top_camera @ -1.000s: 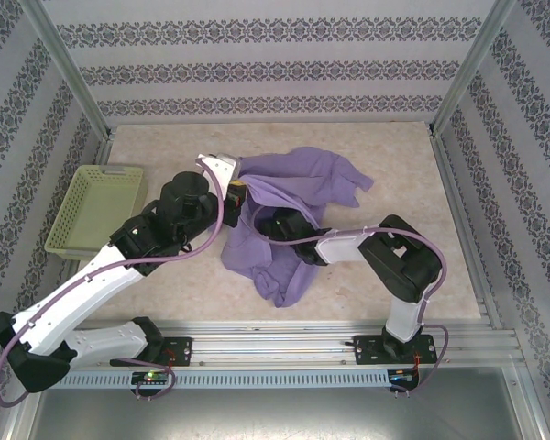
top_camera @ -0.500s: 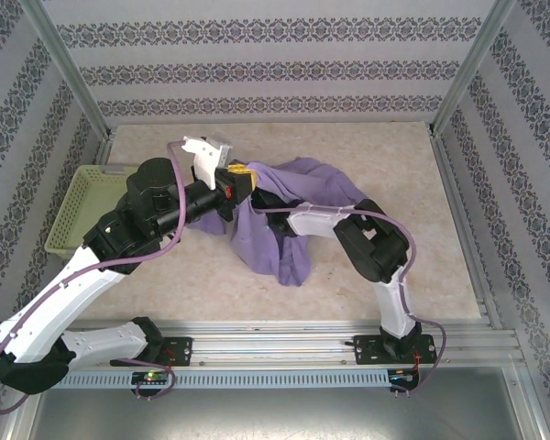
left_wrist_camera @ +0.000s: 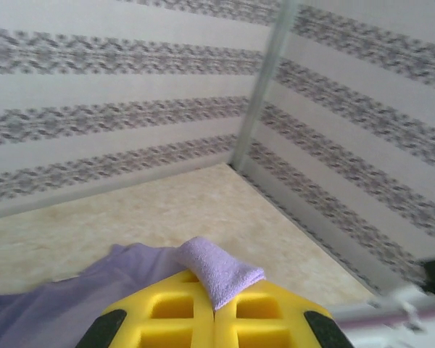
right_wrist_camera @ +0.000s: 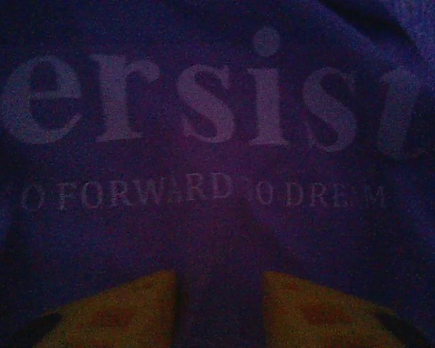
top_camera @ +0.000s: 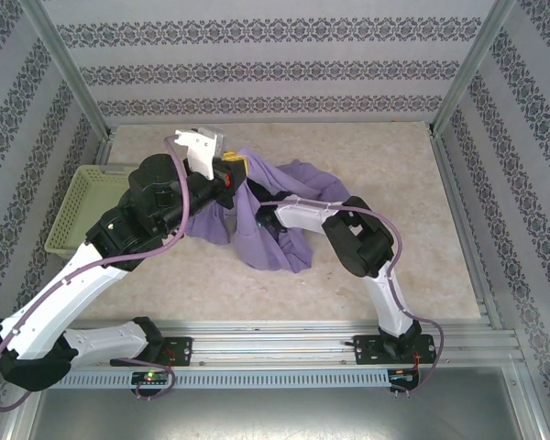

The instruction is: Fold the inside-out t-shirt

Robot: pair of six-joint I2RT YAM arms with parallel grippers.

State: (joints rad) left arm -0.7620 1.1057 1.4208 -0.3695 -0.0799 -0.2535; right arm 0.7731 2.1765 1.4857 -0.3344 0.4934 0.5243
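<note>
Lavender inside-out t-shirt bunched on table, left gripper pinching its raised edge, right gripper closing on a lettered fold.

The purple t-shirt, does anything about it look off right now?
Yes. The t-shirt is a crumpled heap, not flat. The left gripper pinches a fold of it, and the right gripper is buried under the cloth, its camera dark against the white lettering.
</note>
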